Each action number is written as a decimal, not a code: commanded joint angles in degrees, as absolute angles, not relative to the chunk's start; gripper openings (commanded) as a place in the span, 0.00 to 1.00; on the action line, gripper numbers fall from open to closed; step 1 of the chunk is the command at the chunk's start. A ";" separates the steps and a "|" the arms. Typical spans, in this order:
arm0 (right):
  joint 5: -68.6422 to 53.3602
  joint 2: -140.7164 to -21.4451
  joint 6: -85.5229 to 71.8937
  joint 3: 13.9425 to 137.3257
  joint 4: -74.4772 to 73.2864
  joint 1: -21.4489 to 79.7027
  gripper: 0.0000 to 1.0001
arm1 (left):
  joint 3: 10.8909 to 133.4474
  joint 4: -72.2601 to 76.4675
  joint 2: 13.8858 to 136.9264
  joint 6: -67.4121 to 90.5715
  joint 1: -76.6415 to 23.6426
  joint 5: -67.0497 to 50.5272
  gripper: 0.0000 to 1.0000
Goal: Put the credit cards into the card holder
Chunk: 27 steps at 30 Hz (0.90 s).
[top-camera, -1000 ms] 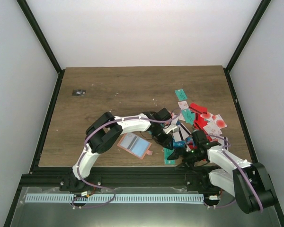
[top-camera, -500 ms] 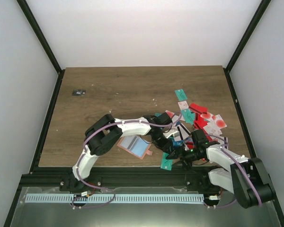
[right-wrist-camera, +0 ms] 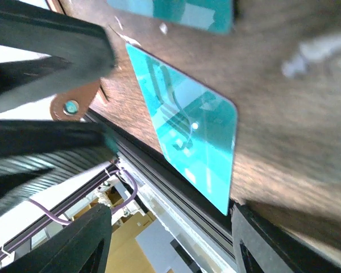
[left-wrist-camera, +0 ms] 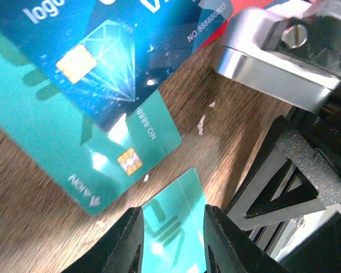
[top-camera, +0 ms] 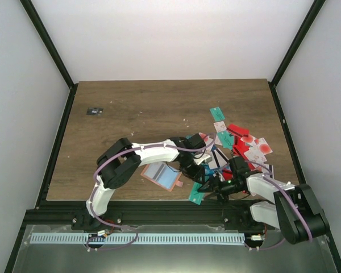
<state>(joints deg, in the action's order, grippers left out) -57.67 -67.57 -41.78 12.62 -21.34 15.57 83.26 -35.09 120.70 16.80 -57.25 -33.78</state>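
Pickup step: left gripper [left-wrist-camera: 171,220] part open around one end of teal card [right-wrist-camera: 187,125], card tilted up off counter [top-camera: 136,108] right at near edge. Right gripper [top-camera: 210,185] spread, jaws either side of that card's other end, no contact visible. Looks like regrasp or handover setup, a guess only.

Holder [top-camera: 161,175] open on counter by near edge, about mid-length, just left of both grippers, inner side up. Cannot tell whether any card sits in it. Rest of cards [top-camera: 241,145] piled toward right edge; blue card [left-wrist-camera: 102,51] flat under left wrist.

Progress: early, most of pile to go.

Next: either close right on other end to steady card, or carry it left to holder. Needs card edge lined up with pocket mouth, shallow angle, slide in, then release.

Risks: thin slick card pivoting in narrow pinch; card dropping off near edge; holder skating when pushed, so pin it with free gripper.
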 commanded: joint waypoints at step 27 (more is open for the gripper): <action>-44.40 -65.43 -56.75 4.02 -10.73 29.72 0.61 | 73.51 -39.20 118.91 15.44 -57.70 -38.60 0.30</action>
